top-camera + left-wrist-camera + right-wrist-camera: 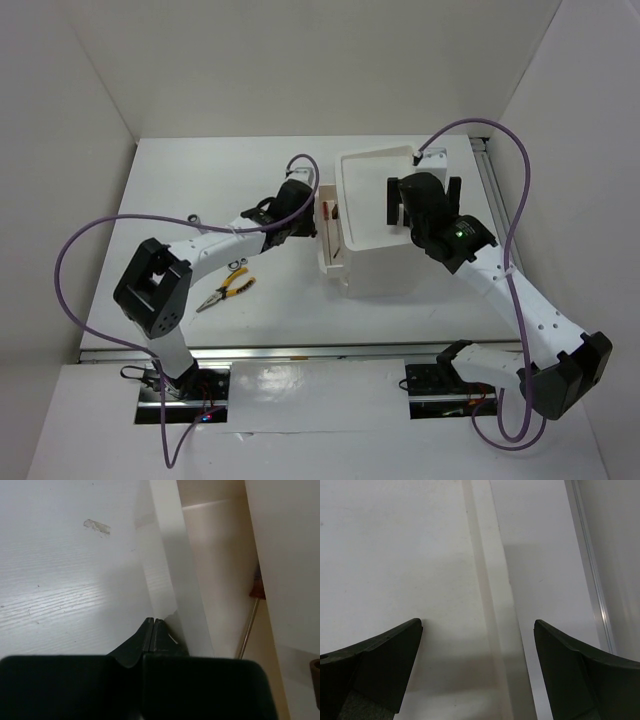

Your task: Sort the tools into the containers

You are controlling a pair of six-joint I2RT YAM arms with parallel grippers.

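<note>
left gripper [153,626]: clenched empty at drawer [171,575] wall
right gripper [477,627]: spread wide, holding nothing
risk: I feared shoving box [400,272] toward 3 o'clock

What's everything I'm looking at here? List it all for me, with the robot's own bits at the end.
white plastic box unit with a rimmed top tray: one, white, middle-right of the table.
pulled-out white drawer: one, white, sticking out of the box unit's left side.
thin red-handled screwdriver: one, red handle and metal shaft, lying in the drawer.
yellow-black needle-nose pliers: one, yellow and black, on the table left of the box unit.
white table: one, white, under everything.
purple cables: two, purple, one looping off each arm.
left gripper: one, black, shut and holding nothing, low beside the drawer's outer wall.
right gripper: one, black, open, over the top tray.
</note>
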